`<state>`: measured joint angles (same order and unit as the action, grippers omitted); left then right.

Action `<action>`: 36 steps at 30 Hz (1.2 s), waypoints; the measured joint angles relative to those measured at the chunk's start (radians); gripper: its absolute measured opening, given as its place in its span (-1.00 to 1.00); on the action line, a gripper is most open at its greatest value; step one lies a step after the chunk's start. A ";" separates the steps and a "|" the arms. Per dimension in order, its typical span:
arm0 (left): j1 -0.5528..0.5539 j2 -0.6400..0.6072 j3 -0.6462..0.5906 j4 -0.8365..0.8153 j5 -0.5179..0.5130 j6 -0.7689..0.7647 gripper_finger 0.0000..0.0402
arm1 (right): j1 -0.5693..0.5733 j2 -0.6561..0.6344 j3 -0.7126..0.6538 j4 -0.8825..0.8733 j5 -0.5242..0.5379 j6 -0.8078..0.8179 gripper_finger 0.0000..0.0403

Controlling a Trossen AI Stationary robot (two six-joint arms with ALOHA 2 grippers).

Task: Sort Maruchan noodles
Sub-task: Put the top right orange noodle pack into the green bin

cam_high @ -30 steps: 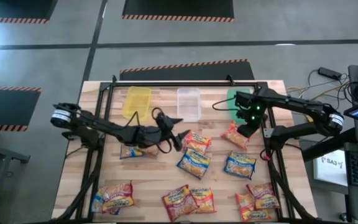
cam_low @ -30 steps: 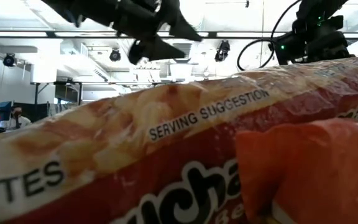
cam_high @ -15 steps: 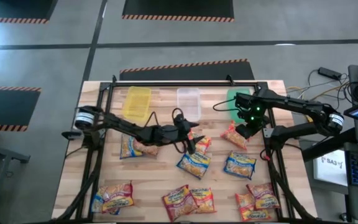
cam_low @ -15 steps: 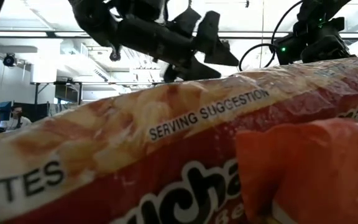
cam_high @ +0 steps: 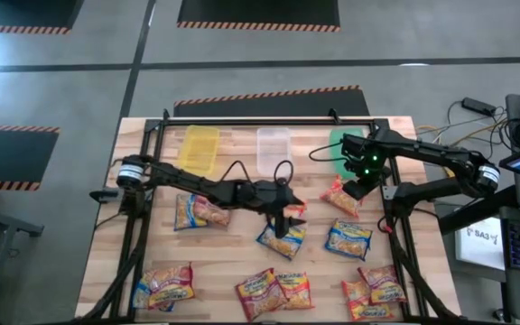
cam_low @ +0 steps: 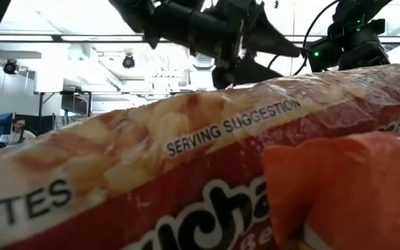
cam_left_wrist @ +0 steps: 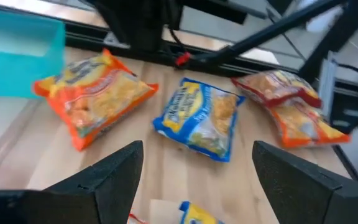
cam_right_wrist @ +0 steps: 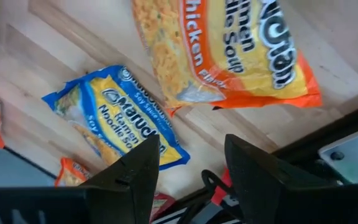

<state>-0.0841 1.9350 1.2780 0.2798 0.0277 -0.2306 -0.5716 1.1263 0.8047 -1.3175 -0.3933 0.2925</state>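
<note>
Maruchan noodle packets lie flat and scattered on the wooden table [cam_high: 233, 262]. My left gripper [cam_high: 289, 226] hangs open over the table's middle, above a blue-and-yellow packet [cam_high: 281, 240] and beside an orange one [cam_high: 289, 208]. In its wrist view the open fingers [cam_left_wrist: 197, 149] frame another blue packet [cam_left_wrist: 201, 118], with an orange packet [cam_left_wrist: 92, 93] to one side. My right gripper [cam_high: 357, 191] stands open at the far right, pointing down over an orange chicken packet [cam_right_wrist: 229, 50] that lies on the wood. Neither gripper holds anything.
Yellow [cam_high: 197, 149], clear [cam_high: 274, 149] and green [cam_high: 343, 144] bins stand along the far edge. More packets lie at the left [cam_high: 197, 215], right [cam_high: 348, 239] and near edge [cam_high: 165, 284], [cam_high: 273, 291], [cam_high: 373, 291]. A red packet [cam_low: 186, 180] fills the low view.
My left gripper has swung from left of centre toward the table's right and a little toward the near edge, sinking and turning its wrist, and now stands over the blue packet in the middle. My right arm has kept still.
</note>
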 joint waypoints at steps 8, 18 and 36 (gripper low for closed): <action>0.000 0.001 0.028 -0.038 0.049 0.103 0.33 | 0.000 0.000 0.000 0.007 0.012 -0.020 -0.18; 0.010 0.006 0.027 0.033 -0.043 0.080 -0.02 | 0.000 0.000 -0.001 0.018 0.062 0.031 -0.20; 0.131 0.141 -0.018 0.216 -0.036 0.019 -0.17 | 0.000 0.048 -0.144 0.168 0.055 0.137 0.00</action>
<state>0.0472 2.0755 1.2596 0.4953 -0.0081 -0.2118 -0.5716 1.1739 0.6607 -1.1500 -0.3384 0.4298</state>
